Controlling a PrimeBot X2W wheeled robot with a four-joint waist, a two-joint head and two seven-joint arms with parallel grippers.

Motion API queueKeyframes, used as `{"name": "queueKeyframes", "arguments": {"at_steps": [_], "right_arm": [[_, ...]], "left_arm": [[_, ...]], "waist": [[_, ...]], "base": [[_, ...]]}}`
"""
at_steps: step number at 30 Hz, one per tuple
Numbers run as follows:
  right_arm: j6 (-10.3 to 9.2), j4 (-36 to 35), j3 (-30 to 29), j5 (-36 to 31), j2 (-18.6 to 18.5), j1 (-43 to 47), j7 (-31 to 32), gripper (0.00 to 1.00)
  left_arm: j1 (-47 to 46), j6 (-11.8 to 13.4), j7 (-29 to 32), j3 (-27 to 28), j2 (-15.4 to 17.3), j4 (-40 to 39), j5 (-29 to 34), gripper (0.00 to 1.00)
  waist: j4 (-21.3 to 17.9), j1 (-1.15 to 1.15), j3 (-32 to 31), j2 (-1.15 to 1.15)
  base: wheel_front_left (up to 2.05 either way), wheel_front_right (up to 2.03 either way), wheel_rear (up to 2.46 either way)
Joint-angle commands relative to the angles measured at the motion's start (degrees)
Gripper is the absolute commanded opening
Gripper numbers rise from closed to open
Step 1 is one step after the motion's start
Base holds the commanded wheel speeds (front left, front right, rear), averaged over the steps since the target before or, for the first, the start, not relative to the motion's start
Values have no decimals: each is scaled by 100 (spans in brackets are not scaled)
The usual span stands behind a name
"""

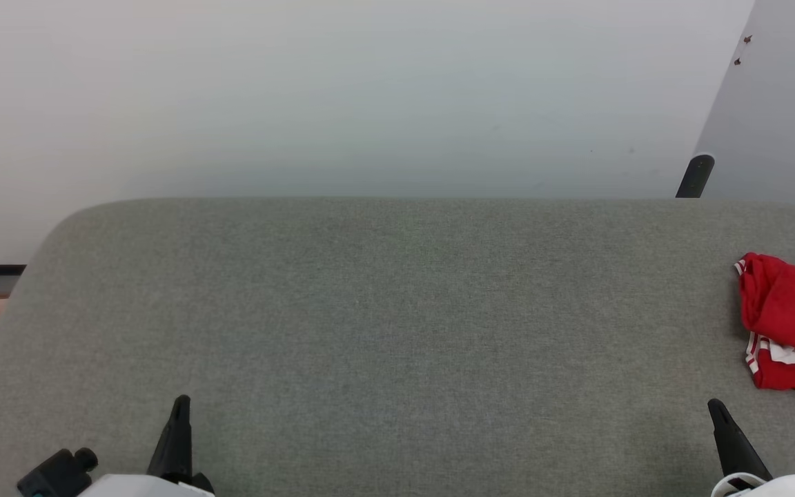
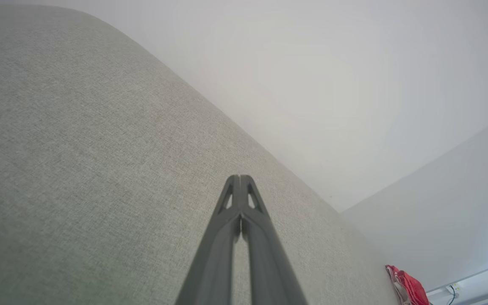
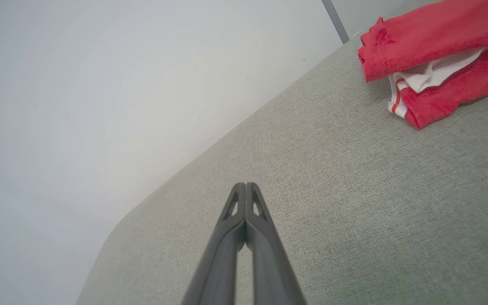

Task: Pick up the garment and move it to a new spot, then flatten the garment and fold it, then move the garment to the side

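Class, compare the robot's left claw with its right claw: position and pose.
The left claw sits far from the red shirt; the right claw sits near it. The left claw points almost straight up the head view; the right claw leans left. Both are shut and empty.

Folded garment [image 3: 432,40] beyond closed fingers [image 3: 223,254]

We read this as a plain lab or test room. A wide bench [image 1: 397,310] padded in grey fabric stands against bare white walls [image 1: 342,96] that meet in a corner. A black post [image 1: 695,176] rises behind it, and a cable [image 2: 451,291] runs low on the wall.
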Motion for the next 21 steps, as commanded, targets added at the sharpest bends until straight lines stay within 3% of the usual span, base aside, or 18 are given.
{"name": "queueKeyframes", "arguments": {"at_steps": [1,21], "right_arm": [[0,-39,-31,210,-13,-160,12,0],[-1,167,-51,1533,75,-458,107,0]], "left_arm": [[-151,-10,30,34,19,-75,-172,0],[-330,-15,399,113,-128,-71,-1441,0]], "waist": [[-4,0,6,0],[-63,0,94,0]], "base": [[0,0,0],[0,0,0]]}}
